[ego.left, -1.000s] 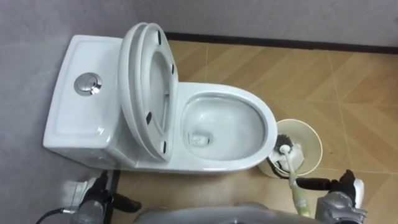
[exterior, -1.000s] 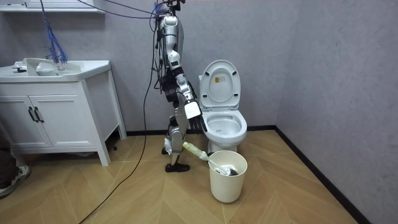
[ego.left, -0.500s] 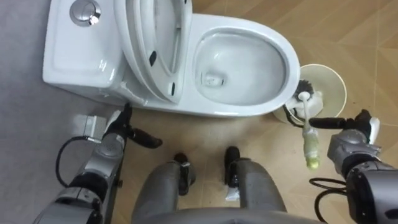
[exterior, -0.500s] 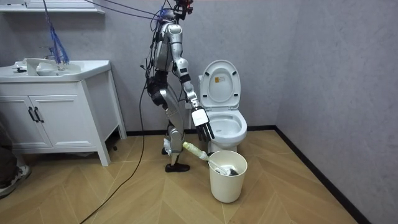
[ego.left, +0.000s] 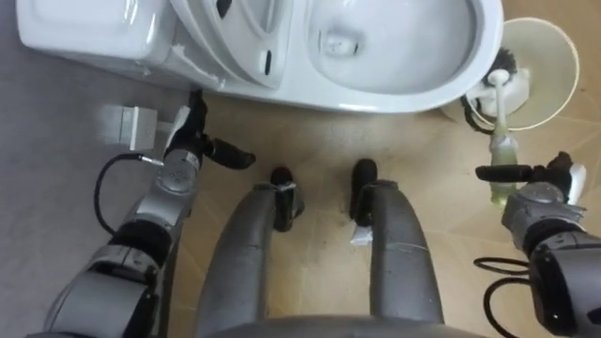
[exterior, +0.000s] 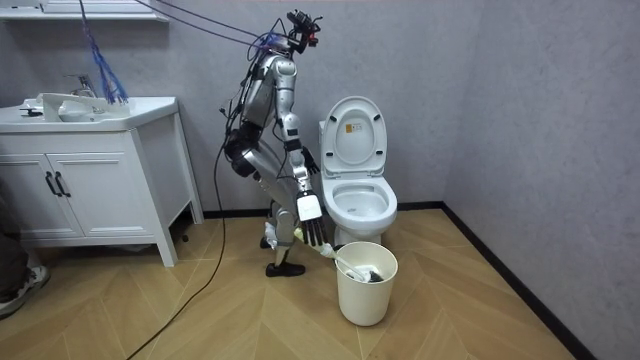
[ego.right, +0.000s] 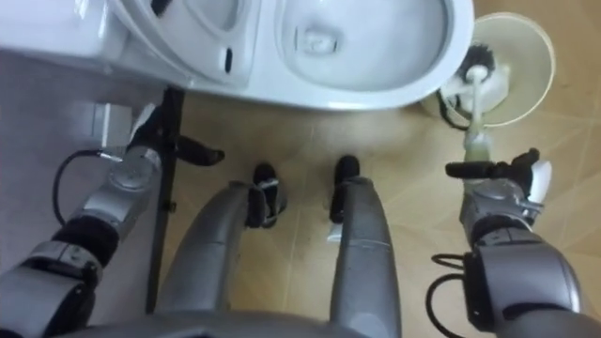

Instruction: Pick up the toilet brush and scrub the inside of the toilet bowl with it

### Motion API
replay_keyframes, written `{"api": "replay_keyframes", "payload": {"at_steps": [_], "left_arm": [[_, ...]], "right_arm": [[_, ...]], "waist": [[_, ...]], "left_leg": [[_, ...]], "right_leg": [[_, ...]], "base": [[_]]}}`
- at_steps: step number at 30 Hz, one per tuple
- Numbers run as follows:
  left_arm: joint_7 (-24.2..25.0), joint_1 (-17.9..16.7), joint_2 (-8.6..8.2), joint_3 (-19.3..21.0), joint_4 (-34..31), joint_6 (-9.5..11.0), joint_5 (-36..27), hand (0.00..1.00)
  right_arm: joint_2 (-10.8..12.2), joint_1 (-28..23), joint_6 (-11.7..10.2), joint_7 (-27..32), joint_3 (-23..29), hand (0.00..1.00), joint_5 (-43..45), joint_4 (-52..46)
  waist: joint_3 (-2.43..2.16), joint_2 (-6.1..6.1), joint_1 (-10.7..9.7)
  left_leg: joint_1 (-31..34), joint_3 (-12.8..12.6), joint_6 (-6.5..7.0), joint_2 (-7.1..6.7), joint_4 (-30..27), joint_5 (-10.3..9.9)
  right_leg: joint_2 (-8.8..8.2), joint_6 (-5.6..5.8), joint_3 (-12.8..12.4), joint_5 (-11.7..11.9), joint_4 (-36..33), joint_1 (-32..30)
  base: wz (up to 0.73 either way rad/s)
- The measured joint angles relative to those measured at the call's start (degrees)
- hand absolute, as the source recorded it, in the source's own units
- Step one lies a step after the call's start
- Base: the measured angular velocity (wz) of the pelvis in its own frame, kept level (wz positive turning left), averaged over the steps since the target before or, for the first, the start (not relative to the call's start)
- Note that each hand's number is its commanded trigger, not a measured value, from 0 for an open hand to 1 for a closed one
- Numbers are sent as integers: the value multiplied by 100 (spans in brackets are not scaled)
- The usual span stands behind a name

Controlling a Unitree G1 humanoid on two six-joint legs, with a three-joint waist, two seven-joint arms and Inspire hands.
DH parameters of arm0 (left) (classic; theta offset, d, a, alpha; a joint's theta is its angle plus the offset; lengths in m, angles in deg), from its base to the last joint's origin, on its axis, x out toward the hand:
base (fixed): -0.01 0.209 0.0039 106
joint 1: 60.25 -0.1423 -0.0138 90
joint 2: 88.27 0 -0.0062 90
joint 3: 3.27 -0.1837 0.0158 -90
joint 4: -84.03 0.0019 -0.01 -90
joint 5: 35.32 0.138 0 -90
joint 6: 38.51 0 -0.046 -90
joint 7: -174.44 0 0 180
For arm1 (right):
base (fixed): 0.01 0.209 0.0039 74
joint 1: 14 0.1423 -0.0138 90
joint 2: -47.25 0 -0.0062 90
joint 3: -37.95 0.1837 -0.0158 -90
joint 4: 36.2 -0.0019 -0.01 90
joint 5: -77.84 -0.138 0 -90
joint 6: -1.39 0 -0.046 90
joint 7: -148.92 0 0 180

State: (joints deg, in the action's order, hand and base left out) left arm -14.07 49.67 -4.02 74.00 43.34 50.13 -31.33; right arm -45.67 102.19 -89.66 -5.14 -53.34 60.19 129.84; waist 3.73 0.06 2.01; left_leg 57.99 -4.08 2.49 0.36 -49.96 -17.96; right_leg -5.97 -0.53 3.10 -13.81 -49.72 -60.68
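The white toilet [ego.left: 376, 98] has its lid and seat [ego.left: 235, 38] raised and its bowl empty. To its right stands a cream bin [ego.left: 554, 70] holding the toilet brush [ego.left: 499, 141]. The brush's white handle leans out towards me and ends in a yellow-green grip. My right hand [ego.left: 537, 180] is level with that grip, its straight dark fingers [ego.left: 502, 172] lying across it, not curled round it. In the room view I bend forward with this hand [exterior: 311, 226] just above the handle [exterior: 318, 243]. My left hand [ego.left: 200, 143] hangs open beside the toilet's base, holding nothing.
A grey wall runs behind the toilet tank [ego.left: 84, 38]. In the room view a white vanity with a basin [exterior: 90, 170] stands at the left and a grey side wall at the right. Wooden floor lies around the bin [exterior: 366, 282].
I have bent further forward and the eye views have tilted down onto my legs. My right hand has dropped from thigh height to the brush handle's end. The brush stays in the bin.
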Motion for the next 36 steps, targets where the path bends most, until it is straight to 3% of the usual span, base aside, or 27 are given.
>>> {"api": "replay_keyframes", "payload": {"at_steps": [5,9,15,24,25,26,27,36], "left_arm": [[-10,68,39,-205,-168,13,-233,0],[16,88,44,-323,-273,27,-253,0],[11,72,87,-457,-484,52,-462,0],[20,57,208,-667,-730,51,-896,0],[18,55,208,-674,-746,51,-899,0],[11,55,208,-685,-765,51,-903,0],[0,56,210,-690,-768,51,-904,0],[-140,34,225,-792,-866,51,-1005,0]], "right_arm": [[-35,66,-1,-232,-425,0,-395,13],[-80,67,48,-384,-560,0,-535,57],[-245,85,53,-540,-1114,0,-539,28],[-402,128,39,-614,-1379,0,-634,-5],[-408,129,38,-614,-1379,58,-685,-4],[-420,134,38,-614,-1379,76,-750,4],[-425,145,35,-614,-1381,100,-803,3],[-441,186,70,-606,-1375,100,-1147,31]], "waist": [[30,48,16],[30,47,65],[29,49,166],[29,47,261],[30,47,258],[30,45,260],[30,43,261],[25,20,123]], "left_leg": [[404,28,-10,22,-460,-147],[737,20,32,-14,-923,-289],[1058,-34,29,27,-1329,-414],[1307,-34,1,83,-1744,-566],[1322,-36,1,75,-1755,-566],[1352,-38,3,67,-1790,-568],[1376,-42,3,65,-1801,-567],[1534,-25,-4,-22,-1943,-575]], "right_leg": [[-43,1,10,-118,-421,-377],[-102,4,-43,-307,-933,-736],[-90,-23,-116,-416,-1351,-1100],[-94,-57,-118,-533,-1749,-1351],[-99,-54,-122,-538,-1767,-1369],[-106,-55,-128,-548,-1814,-1402],[-109,-55,-131,-547,-1829,-1433],[-199,-67,-117,-617,-2022,-1581]], "base": [[2],[5],[-3],[0],[5],[4],[0],[5]]}}
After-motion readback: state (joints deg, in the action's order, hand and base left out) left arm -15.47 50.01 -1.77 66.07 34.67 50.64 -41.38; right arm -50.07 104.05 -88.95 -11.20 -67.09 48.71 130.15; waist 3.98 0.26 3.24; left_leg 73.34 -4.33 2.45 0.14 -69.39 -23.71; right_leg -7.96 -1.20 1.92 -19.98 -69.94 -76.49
